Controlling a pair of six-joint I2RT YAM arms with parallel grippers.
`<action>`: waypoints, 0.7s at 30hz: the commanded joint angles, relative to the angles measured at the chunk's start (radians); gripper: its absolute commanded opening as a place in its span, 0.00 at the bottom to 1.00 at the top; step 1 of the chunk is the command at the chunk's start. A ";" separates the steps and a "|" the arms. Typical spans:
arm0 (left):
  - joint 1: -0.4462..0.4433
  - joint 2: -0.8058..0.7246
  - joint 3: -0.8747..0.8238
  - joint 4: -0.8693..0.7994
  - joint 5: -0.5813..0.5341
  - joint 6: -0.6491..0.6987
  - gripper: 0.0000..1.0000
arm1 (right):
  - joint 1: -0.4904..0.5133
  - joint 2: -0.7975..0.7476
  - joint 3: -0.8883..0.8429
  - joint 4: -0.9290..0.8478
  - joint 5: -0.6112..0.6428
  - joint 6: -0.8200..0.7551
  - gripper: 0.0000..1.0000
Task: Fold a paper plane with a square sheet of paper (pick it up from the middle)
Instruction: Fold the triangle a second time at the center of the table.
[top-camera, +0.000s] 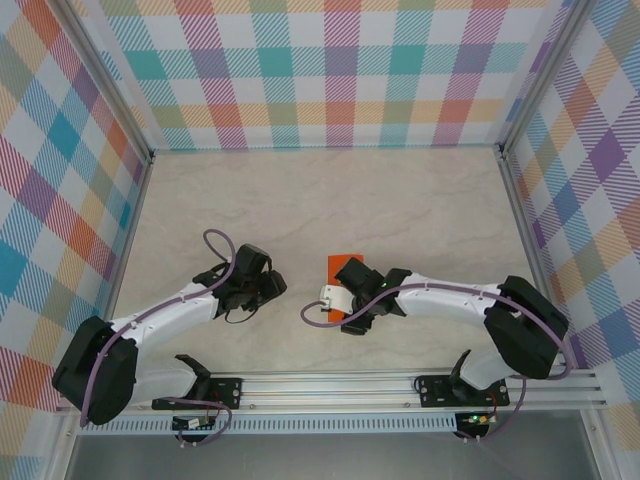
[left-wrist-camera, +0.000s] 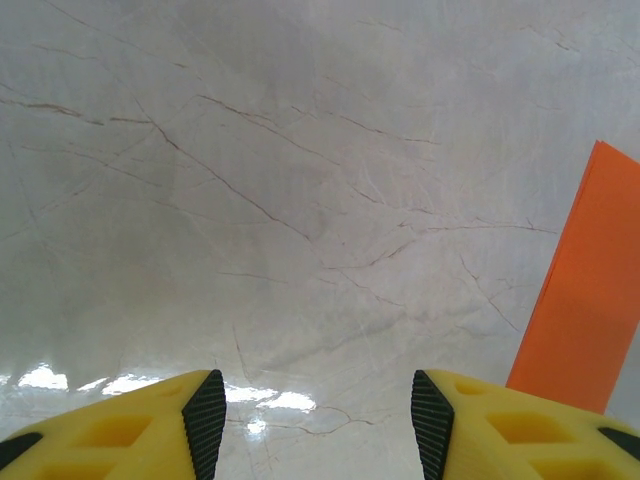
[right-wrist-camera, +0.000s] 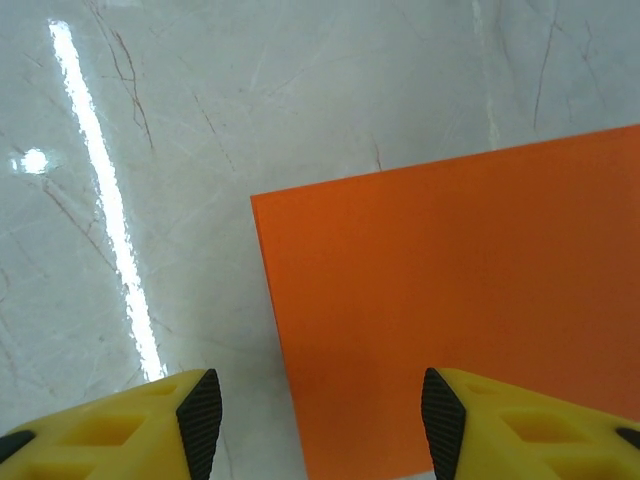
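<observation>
While hanging the right tool (right-wrist-camera: 320, 412) above the paper (right-wrist-camera: 450, 300), with jaws apart and nothing between them, look first at where the pads (right-wrist-camera: 200, 410) would come down: one over the orange, the other over bare counter (right-wrist-camera: 180, 120), just beside one edge of the sheet and near its corner. Do not descend here. Shift sideways until both pads stand above orange, close to the middle, as the task asks. Then lower straight and slowly, with the wrist level, so as to touch with both pads at the same time. Expect thin paper lying flat on a smooth, shiny counter to give no edge for gripping. Press lightly and close slowly, to raise a small ridge between the pads, and clamp on that ridge. Avoid pressing hard, pushing the sheet away, or making a crease in a wrong place. Lift only a little at first and check for orange between the pads.

Mind also the left tool (left-wrist-camera: 312, 420): jaws apart too, empty, over bare counter, with the paper just at its right side and not touching. Note from the top view both tools near each other, the paper mostly hidden under the right one. Hold the left one back during the lift, to leave room.
</observation>
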 joint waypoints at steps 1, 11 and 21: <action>0.015 0.001 -0.011 0.021 0.021 -0.001 0.54 | 0.015 0.013 -0.016 0.042 0.008 -0.030 0.58; 0.016 -0.005 -0.025 0.025 0.024 -0.004 0.55 | 0.028 0.070 -0.015 0.063 0.057 -0.033 0.58; 0.016 -0.004 -0.023 0.025 0.026 -0.004 0.55 | 0.027 0.088 -0.015 0.101 0.150 -0.037 0.52</action>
